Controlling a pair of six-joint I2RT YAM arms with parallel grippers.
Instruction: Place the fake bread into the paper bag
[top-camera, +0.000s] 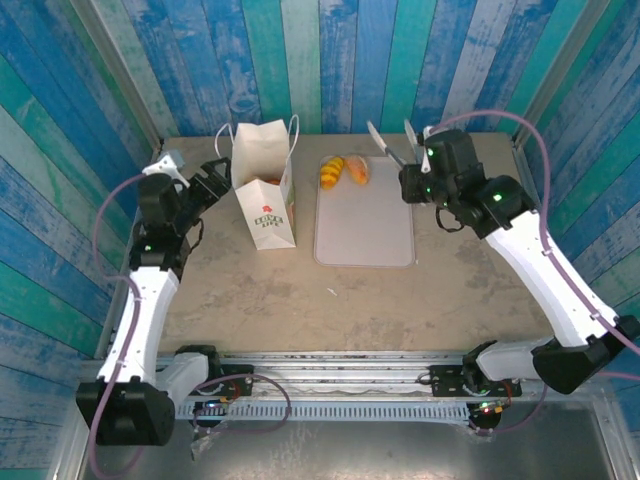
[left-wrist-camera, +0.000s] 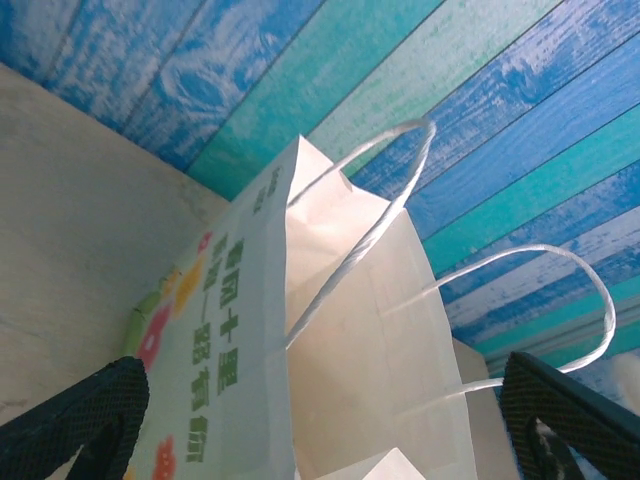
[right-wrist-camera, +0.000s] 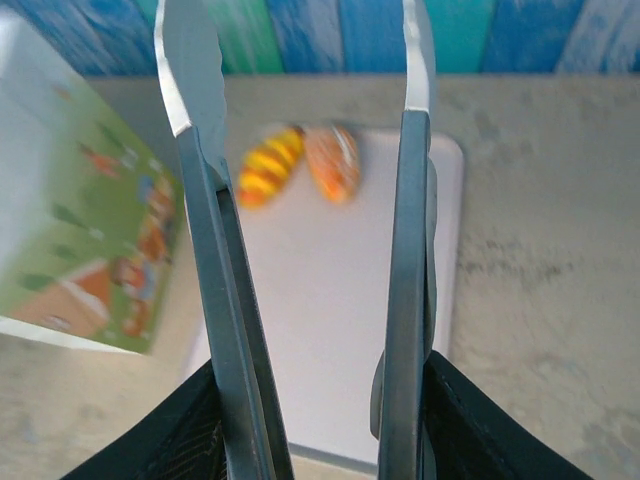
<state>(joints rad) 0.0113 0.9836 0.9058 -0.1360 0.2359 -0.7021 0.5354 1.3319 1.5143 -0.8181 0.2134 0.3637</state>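
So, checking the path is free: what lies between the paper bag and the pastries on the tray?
Nothing: the top view shows a bare strip of table between the paper bag and the two pastries at the tray's far left corner.

White-and-black left arm (top-camera: 140, 300) reaches forward up the left side, wrist turned right. Black two-finger left end effector (top-camera: 212, 185) has jaws spread wide, fingers (left-wrist-camera: 75, 420) at opposite edges of the wrist view. White-and-black right arm (top-camera: 545, 265) stretches forward-left. Black right end effector (top-camera: 413, 182) is clamped on thin metal tongs (right-wrist-camera: 215, 250), fingers (right-wrist-camera: 170, 440) pressing both blades.
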